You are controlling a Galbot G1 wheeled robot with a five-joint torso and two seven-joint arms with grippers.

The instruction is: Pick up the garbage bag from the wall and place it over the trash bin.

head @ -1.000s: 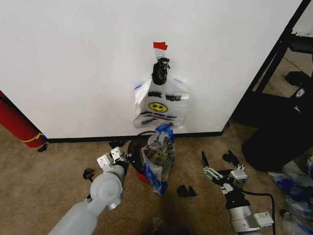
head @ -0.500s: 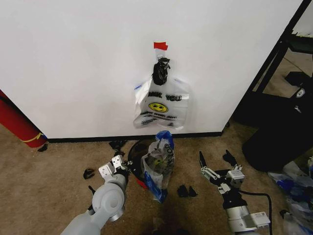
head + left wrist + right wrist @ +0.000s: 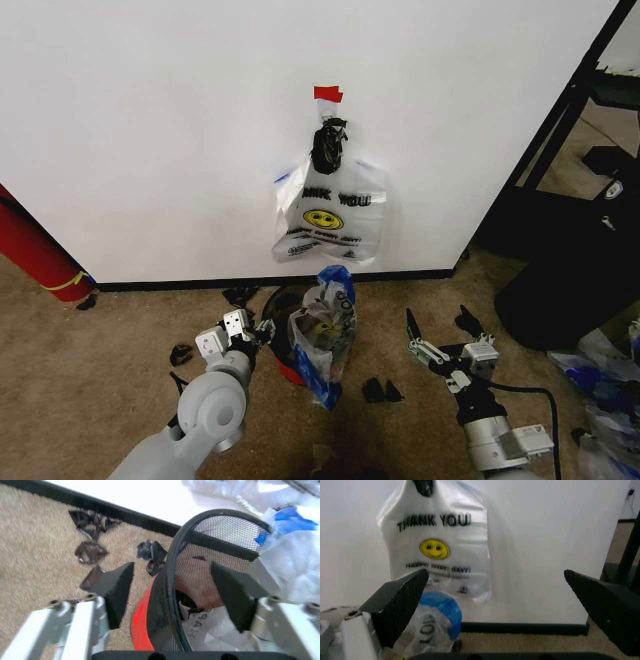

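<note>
The garbage bag (image 3: 328, 212) hangs on the wall (image 3: 150, 130), directly above the trash bin (image 3: 283, 330) on the floor. The left gripper (image 3: 243, 330) is just left of the bin; the right gripper (image 3: 440, 335) is well right.

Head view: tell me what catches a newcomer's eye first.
A smiley-printed garbage bag hangs on the white wall under a bit of red tape. Below it, on the carpet, the trash bin holds another crumpled bag. The left gripper straddles the bin's rim, and the right gripper waits open nearby.
</note>
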